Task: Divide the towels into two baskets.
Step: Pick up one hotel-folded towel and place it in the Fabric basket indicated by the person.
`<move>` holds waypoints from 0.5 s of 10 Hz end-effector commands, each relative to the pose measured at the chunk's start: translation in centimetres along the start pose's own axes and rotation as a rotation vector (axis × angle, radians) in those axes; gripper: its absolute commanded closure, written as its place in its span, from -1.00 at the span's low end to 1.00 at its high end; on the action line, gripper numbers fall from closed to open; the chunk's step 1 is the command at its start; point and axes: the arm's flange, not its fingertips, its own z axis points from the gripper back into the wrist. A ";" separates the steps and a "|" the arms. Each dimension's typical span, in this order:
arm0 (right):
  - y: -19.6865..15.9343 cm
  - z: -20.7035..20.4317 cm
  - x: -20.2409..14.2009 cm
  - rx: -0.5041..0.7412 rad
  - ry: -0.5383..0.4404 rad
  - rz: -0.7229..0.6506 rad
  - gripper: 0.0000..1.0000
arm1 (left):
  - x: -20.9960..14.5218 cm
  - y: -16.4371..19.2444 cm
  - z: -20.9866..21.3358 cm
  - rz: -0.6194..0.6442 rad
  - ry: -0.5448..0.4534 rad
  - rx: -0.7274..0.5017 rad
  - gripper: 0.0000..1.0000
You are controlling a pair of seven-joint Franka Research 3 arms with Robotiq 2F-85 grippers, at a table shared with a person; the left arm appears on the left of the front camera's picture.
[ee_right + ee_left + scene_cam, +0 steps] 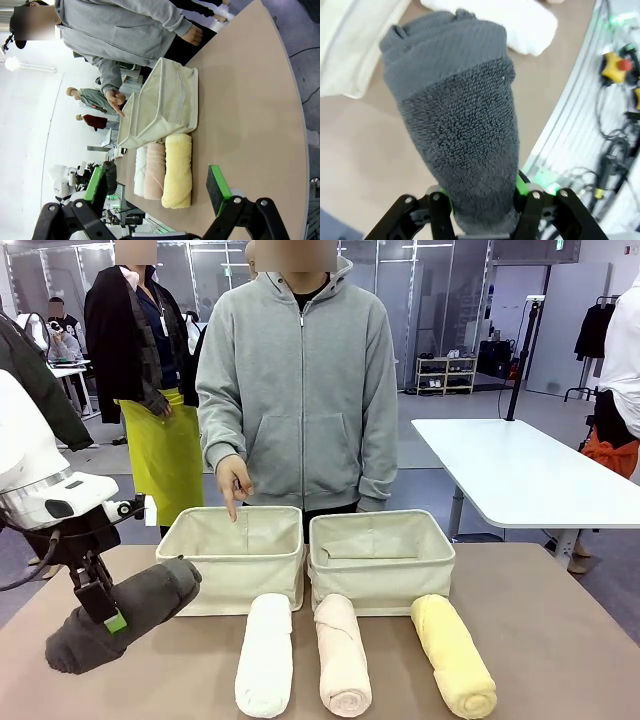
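Dark grey towel (150, 595) sits clamped in the left tool (112, 619) above the table (560, 640); the right tool (156, 183) gapes wide, empty.

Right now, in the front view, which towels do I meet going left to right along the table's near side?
dark grey rolled terry-cloth towel, gripped by the left gripper → white rolled terry towel → pale pink rolled towel → yellow rolled towel
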 end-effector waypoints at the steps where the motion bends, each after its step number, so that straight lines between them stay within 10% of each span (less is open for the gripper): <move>1: 0.2 0.1 0.0 0.011 -0.014 0.001 -1.00 | 3.8 0.9 2.2 -0.166 0.069 0.156 0.14; 5: 0.2 0.1 0.0 0.011 -0.014 0.001 -1.00 | 14.8 5.6 4.1 -0.514 0.168 0.274 0.14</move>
